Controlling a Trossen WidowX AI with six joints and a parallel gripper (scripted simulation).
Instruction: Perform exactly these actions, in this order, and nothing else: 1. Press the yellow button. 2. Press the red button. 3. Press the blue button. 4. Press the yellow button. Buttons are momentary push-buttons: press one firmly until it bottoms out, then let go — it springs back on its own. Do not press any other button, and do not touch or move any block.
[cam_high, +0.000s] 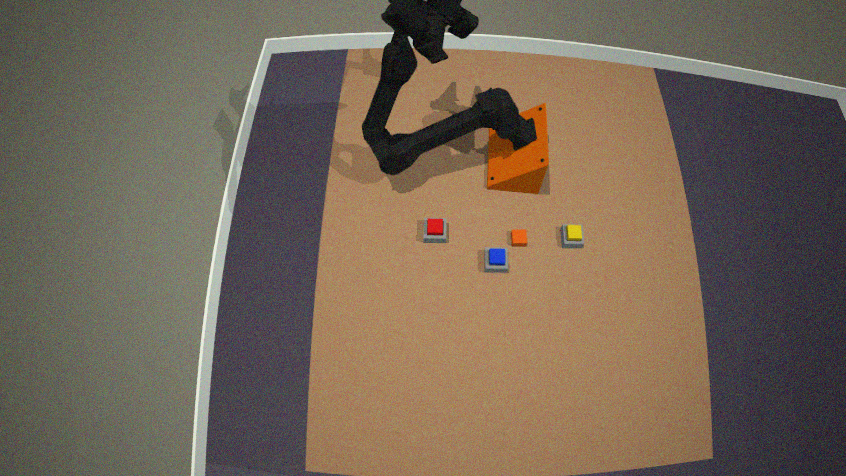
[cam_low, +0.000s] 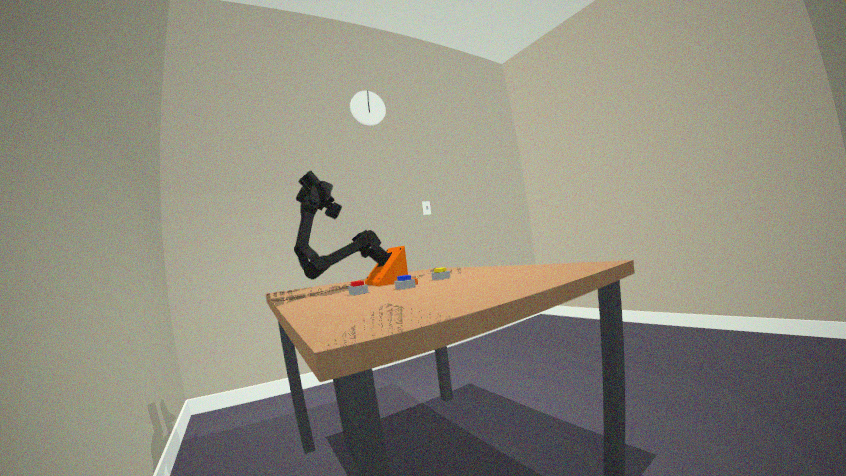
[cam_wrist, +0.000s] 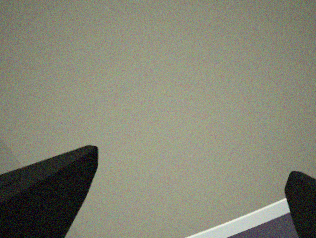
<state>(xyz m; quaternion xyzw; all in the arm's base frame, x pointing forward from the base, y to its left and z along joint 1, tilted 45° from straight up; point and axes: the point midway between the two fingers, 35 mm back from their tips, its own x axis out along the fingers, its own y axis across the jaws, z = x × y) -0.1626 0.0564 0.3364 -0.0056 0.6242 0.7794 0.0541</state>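
The yellow button (cam_high: 574, 232) (cam_low: 439, 269), the red button (cam_high: 434, 226) (cam_low: 356, 283) and the blue button (cam_high: 496, 256) (cam_low: 404, 277) sit on grey bases on the table, their caps standing raised. In the top view, yellow is at the right, red at the left, and blue between them and lower in the picture. My gripper (cam_wrist: 193, 169) is open and empty, its fingers wide apart in the wrist view. It is held high above the table, away from all the buttons. No button shows in the wrist view.
A small orange block (cam_high: 519, 238) lies between the blue and yellow buttons. The orange arm mount (cam_high: 517, 168) (cam_low: 389, 267) stands behind the buttons. The black arm (cam_high: 437, 131) (cam_low: 340, 253) bends out to the left of the mount and up. The wrist view shows wall and a white skirting board (cam_wrist: 240, 222).
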